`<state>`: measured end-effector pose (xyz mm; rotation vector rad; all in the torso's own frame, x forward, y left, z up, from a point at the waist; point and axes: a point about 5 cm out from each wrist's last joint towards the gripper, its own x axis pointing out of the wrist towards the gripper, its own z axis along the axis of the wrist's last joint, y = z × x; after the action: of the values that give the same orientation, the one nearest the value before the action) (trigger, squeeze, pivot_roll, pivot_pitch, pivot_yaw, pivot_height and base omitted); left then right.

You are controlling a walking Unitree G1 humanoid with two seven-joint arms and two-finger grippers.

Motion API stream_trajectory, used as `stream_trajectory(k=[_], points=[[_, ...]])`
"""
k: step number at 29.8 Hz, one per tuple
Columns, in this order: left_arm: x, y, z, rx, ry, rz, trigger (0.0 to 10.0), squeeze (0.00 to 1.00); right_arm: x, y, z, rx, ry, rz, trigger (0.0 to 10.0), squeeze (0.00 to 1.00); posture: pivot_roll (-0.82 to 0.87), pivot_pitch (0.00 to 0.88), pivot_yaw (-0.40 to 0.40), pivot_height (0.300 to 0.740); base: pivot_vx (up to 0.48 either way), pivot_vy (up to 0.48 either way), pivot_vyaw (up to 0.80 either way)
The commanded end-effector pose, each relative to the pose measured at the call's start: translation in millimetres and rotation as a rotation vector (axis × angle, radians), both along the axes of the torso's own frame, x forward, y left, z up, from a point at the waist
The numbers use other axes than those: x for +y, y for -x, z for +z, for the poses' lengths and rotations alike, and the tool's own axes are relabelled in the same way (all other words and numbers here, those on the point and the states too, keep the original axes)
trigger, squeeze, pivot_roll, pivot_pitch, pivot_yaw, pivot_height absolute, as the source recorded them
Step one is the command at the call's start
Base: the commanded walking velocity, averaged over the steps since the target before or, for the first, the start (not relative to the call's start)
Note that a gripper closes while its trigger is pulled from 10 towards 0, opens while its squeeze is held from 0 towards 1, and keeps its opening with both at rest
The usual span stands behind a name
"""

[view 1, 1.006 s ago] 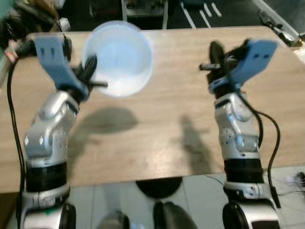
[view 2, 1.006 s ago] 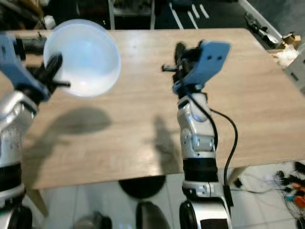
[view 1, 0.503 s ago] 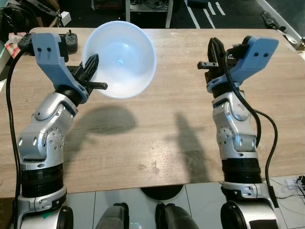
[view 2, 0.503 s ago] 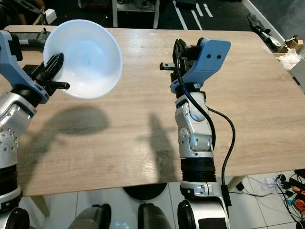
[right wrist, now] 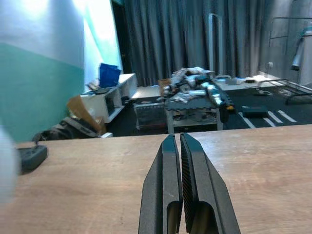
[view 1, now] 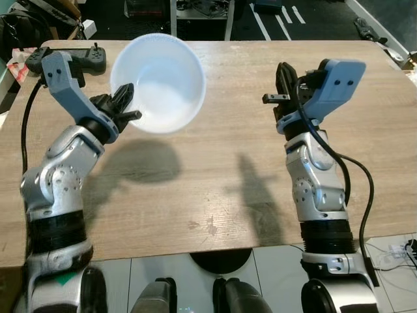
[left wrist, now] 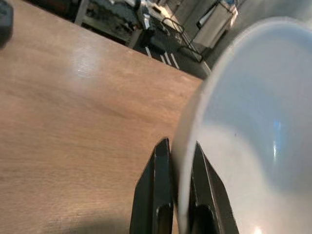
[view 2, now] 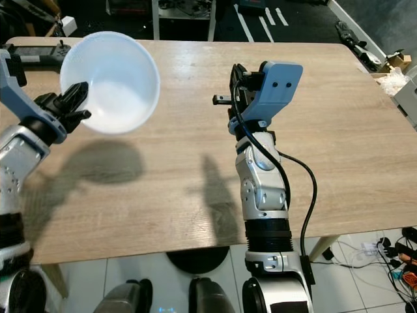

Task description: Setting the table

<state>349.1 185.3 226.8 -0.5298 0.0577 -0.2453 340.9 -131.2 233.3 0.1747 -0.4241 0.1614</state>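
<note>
- My left gripper (view 1: 128, 106) pinches the rim of the white bowl (view 1: 158, 83), one finger inside and one outside, holding it tilted in the air above the wooden table (view 1: 215, 163) at about ten o'clock.
- My right gripper (view 1: 281, 81) is raised at two o'clock, fingers pressed together on nothing.
- A black controller (view 1: 88, 60) lies at eleven o'clock.

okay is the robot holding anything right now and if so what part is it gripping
The left end effector holds a white bowl by its rim, one finger inside and one outside. The right end effector is shut on nothing.
</note>
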Motion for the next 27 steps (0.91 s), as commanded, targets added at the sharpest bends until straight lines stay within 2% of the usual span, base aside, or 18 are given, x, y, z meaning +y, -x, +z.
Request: stream_trajectory(k=[1, 2, 5, 7, 8, 9, 12, 13, 16, 22, 24, 27], points=[[-7.3, -10.1, -8.6, 0.080, 0.052, -0.023, 10.0, 0.00, 5.1, 0.0, -1.4, 0.011, 0.011, 0.020, 10.0, 0.00, -0.04, 0.099, 0.018, 0.740, 0.000, 0.000, 0.00], [-14.3, -16.3, -6.7, 0.098, 0.079, -0.056, 10.0, 0.00, 9.9, 0.8, 1.4, 0.002, 0.013, 0.036, 10.0, 0.00, -0.04, 0.108, 0.029, 0.740, 0.000, 0.000, 0.00], [-20.7, -18.6, -5.5, 0.120, 0.092, -0.092, 10.0, 0.00, 13.7, 2.0, 4.2, -0.008, 0.014, 0.048, 10.0, 0.00, -0.06, 0.116, 0.040, 0.740, 0.000, 0.000, 0.00], [-33.4, -13.7, -8.1, 0.169, 0.055, -0.181, 10.0, 0.00, 17.8, 4.9, 8.6, -0.025, 0.018, 0.059, 10.0, 0.00, -0.06, 0.128, 0.052, 0.740, 0.000, 0.000, 0.00], [-39.9, -5.0, -9.6, 0.193, 0.001, -0.251, 10.0, 0.00, 18.3, 6.8, 10.1, -0.032, 0.018, 0.059, 10.0, 0.00, -0.06, 0.135, 0.057, 0.740, 0.000, 0.000, 0.00], [-39.9, -5.0, -9.6, 0.193, 0.001, -0.251, 10.0, 0.00, 18.3, 6.8, 10.1, -0.032, 0.018, 0.059, 10.0, 0.00, -0.06, 0.135, 0.057, 0.740, 0.000, 0.000, 0.00], [-42.7, 10.5, -10.1, 0.220, -0.094, -0.338, 10.0, 0.00, 17.6, 8.5, 10.1, -0.033, 0.016, 0.057, 10.0, 0.00, -0.05, 0.142, 0.065, 0.740, 0.000, 0.000, 0.00], [-42.7, 10.5, -10.1, 0.220, -0.094, -0.338, 10.0, 0.00, 17.6, 8.5, 10.1, -0.033, 0.016, 0.057, 10.0, 0.00, -0.05, 0.142, 0.065, 0.740, 0.000, 0.000, 0.00], [-30.7, 20.8, -8.6, 0.252, -0.161, -0.352, 10.0, 0.00, 17.0, 9.9, 8.4, -0.029, 0.015, 0.057, 10.0, 0.00, -0.04, 0.152, 0.064, 0.740, 0.000, 0.000, 0.00], [-23.0, 23.2, -15.7, 0.282, -0.237, -0.389, 10.0, 0.00, 16.5, 8.7, 6.0, -0.022, 0.027, 0.059, 10.0, 0.00, -0.04, 0.155, 0.059, 0.740, 0.000, 0.000, 0.00], [-29.0, 21.4, -20.3, 0.294, -0.261, -0.427, 10.0, 0.00, 12.4, 6.2, 8.6, -0.031, 0.044, 0.043, 10.0, 0.00, -0.04, 0.155, 0.061, 0.740, 0.000, 0.000, 0.00], [-39.5, 19.6, -20.3, 0.284, -0.254, -0.481, 10.0, 0.00, 4.7, 3.0, 13.2, -0.044, 0.053, 0.013, 10.0, 0.00, -0.05, 0.157, 0.066, 0.740, 0.000, 0.000, 0.00]])
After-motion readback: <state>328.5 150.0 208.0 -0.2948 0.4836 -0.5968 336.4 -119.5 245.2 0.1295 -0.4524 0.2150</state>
